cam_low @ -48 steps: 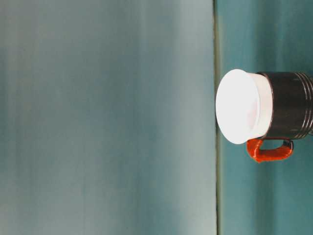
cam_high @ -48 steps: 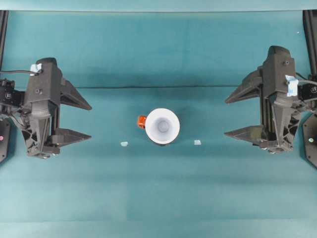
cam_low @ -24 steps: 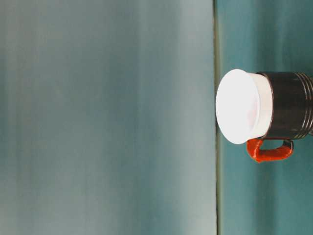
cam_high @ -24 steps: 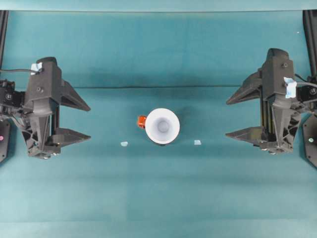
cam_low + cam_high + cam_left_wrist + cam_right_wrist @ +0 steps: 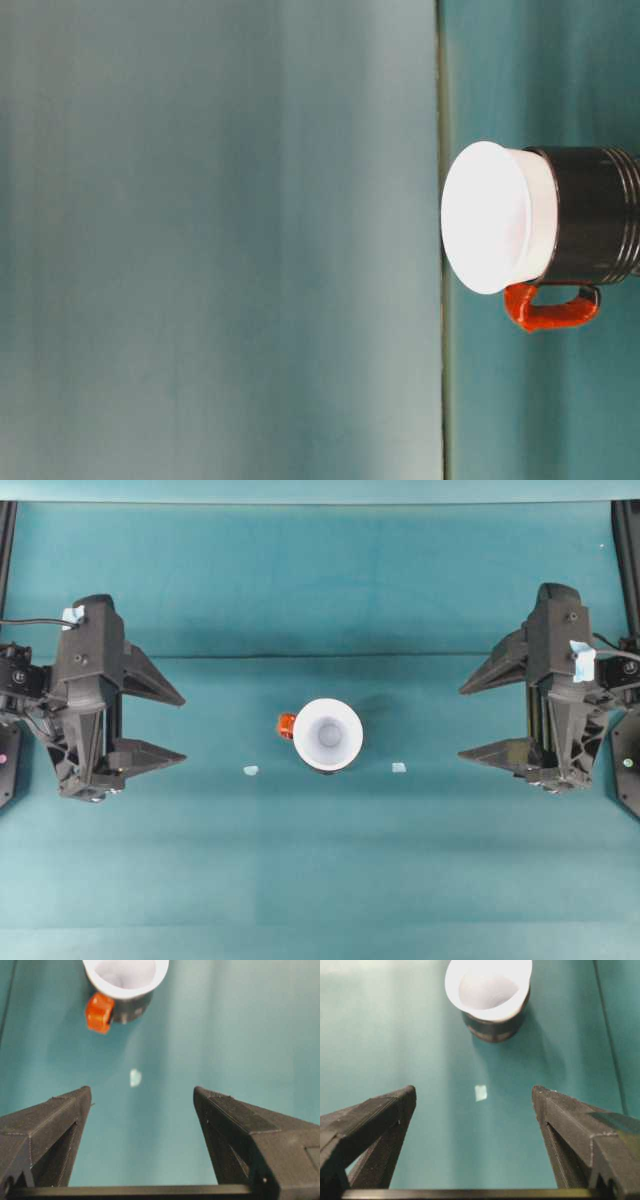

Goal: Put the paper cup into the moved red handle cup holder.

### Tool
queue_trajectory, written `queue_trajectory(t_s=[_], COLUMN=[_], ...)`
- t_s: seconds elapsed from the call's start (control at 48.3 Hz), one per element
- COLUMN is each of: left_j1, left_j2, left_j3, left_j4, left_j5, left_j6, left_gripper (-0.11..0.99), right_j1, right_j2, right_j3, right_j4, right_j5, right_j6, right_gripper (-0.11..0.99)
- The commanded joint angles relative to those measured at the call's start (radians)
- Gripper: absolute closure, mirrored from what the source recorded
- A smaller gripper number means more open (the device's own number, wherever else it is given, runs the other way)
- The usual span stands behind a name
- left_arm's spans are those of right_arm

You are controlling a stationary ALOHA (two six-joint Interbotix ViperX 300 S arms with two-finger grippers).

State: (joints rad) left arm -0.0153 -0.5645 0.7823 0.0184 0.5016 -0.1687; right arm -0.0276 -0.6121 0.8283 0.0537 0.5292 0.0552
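Two small pale scraps lie on the teal table top [image 5: 320,880], one [image 5: 250,771] left of the cup pair and the other [image 5: 399,768] right of it, both a little nearer the front edge than the cups. A faint seam in the cloth runs across the surface behind the cups, and beyond it the same teal covering carries on to the back; the table-level view shows a plain blue-green wall behind the table. At the middle stands the red handle cup holder [image 5: 598,215], upright, its orange-red handle pointing toward the left arm's side. The paper cup [image 5: 328,734] sits inside it, white rim flaring above the black wall.

Left gripper [image 5: 184,726] hangs over the table's left side, well apart from the cups, fingers spread wide and pointing toward the middle, holding nothing. Right gripper [image 5: 461,720] mirrors it on the far right, likewise spread wide, empty, aimed inward.
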Motion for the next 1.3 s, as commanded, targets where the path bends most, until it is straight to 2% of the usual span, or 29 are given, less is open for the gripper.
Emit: queue_trajectory(t_s=[0.0,0.269,0.58,1.283], left_j1=[-0.002,-0.003,-0.002,-0.002], left_j2=[-0.003,-0.003,-0.002,-0.006], left_j3=[-0.009,-0.005,-0.002,0.003], left_j4=[0.003,0.003,0.003,0.003], left_j5=[-0.018,-0.020,-0.020,-0.021], left_j6=[0.000,0.002,0.002,0.006], left_gripper=[-0.01,-0.01,-0.01,-0.01], right_j1=[0.002,0.002,0.002,-0.002], right_j2=[-0.006,-0.006,-0.006,-0.006], right_j3=[-0.006,-0.006,-0.006,0.006], right_j4=[0.003,0.005,0.005,0.005], right_j5=[-0.008,-0.009,-0.051,-0.041], right_j6=[0.002,0.003,0.003,0.003], right_gripper=[-0.01,-0.01,-0.01,-0.01])
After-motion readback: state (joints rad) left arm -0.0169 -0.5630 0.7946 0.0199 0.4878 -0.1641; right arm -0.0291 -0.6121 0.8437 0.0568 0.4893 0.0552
